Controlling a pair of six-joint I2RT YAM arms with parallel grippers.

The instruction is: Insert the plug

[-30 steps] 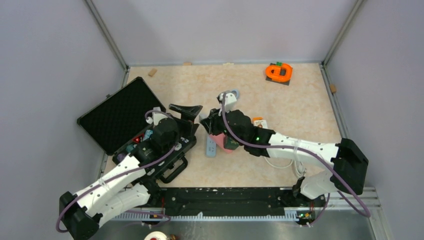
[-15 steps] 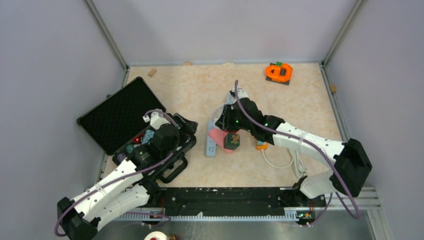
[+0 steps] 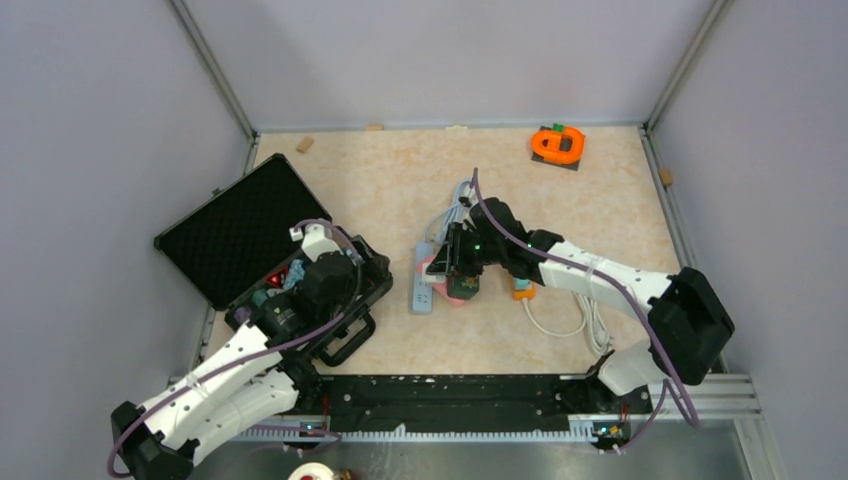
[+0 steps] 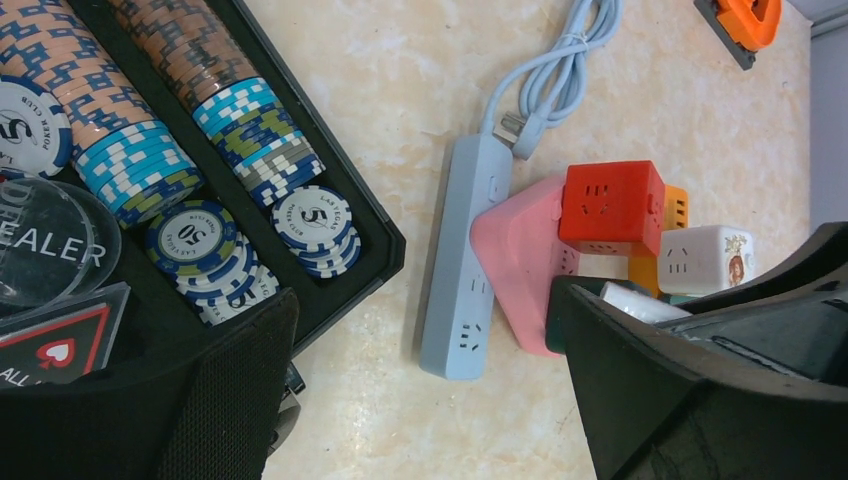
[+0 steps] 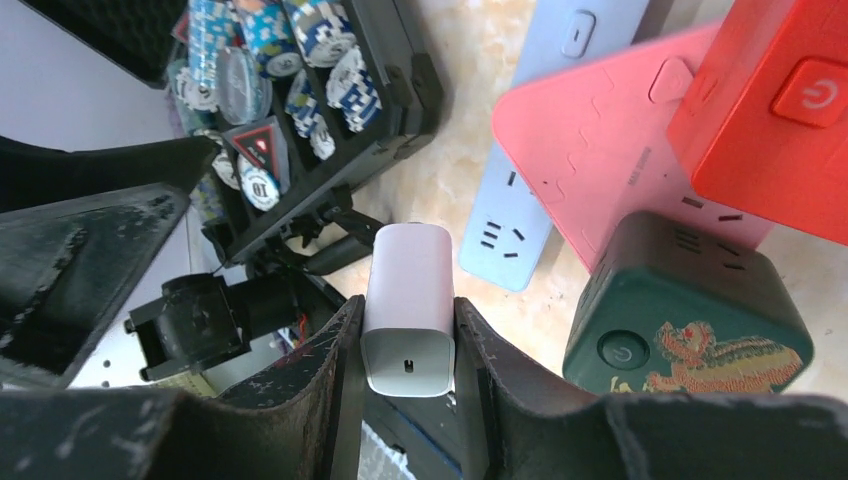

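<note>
My right gripper (image 5: 408,318) is shut on a white plug (image 5: 408,290), held over the sockets, prongs hidden. In the top view this gripper (image 3: 452,262) hangs above the pink triangular power strip (image 3: 430,268) and green cube socket (image 3: 464,289). A blue power strip (image 3: 422,284) lies just left of them; it also shows in the left wrist view (image 4: 465,265) and the right wrist view (image 5: 520,215). My left gripper (image 4: 430,420) is open and empty, near the case's right edge (image 3: 366,262).
An open black case of poker chips (image 4: 370,250) sits at the left (image 3: 240,235). A red cube socket (image 4: 610,205), an orange one (image 4: 677,208) and a white one (image 4: 700,258) cluster by the pink strip. White cable (image 3: 590,325) lies at the right. An orange object (image 3: 557,144) is far back.
My right gripper, holding the plug, has moved toward the near side and down over the pink strip and green cube. My left gripper has drawn back toward the case.
</note>
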